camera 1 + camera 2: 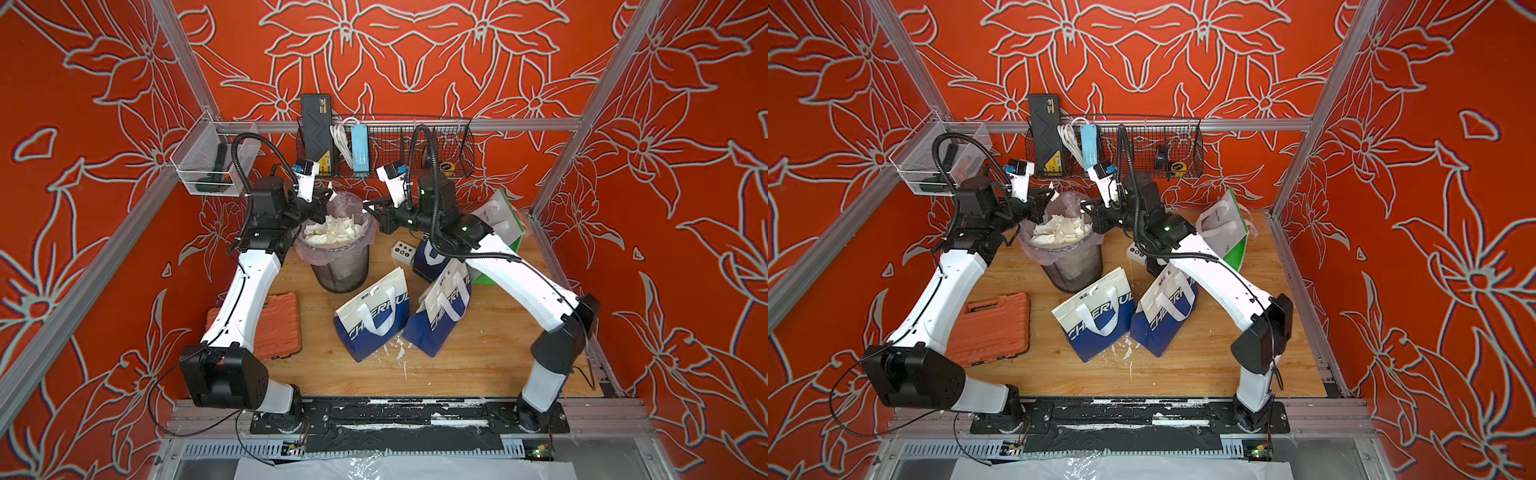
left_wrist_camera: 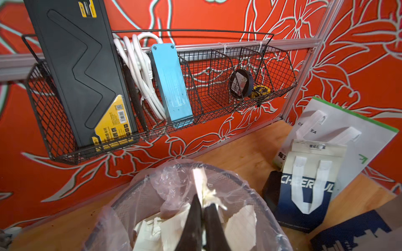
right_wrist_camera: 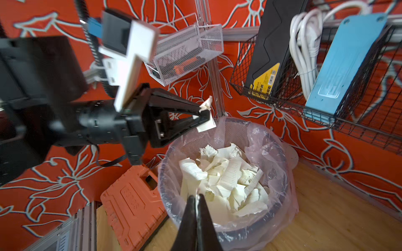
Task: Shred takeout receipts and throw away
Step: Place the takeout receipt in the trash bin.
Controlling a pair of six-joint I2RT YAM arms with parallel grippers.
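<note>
The left gripper (image 3: pixel 204 112) is pinching a small receipt scrap (image 3: pixel 206 127), its fingertips pressing together on the paper. The torn white edges are sticking out above and below the tips. In the left wrist view the same receipt scrap (image 2: pixel 198 180) is standing up just past the two dark fingers. In a top view this gripper (image 1: pixel 329 193) is hanging over the far rim of the mesh waste bin (image 1: pixel 340 270), whose clear liner is folding over the edge. Below those fingers, torn receipt pieces (image 3: pixel 226 180) with faint grey lines are filling the bin nearly to the rim.

The right gripper (image 3: pixel 196 201) is facing the left one from across the bin mouth. Its fingers are lying almost together, leaving only a hairline pale gap, and I cannot tell whether any paper is sitting in that gap. The heap is lying just beyond and beneath its tips.

Well behind both sets of fingers, toward the arm bases, two blue-and-white CHERRUL bags (image 1: pixel 372 320) are lying on the wooden table (image 1: pixel 478 365). An orange tool case (image 1: pixel 278 328) is lying there too, partly hidden by the left arm. Past the left fingertips, a black wire basket (image 2: pixel 217 87) is hanging on the wall.
</note>
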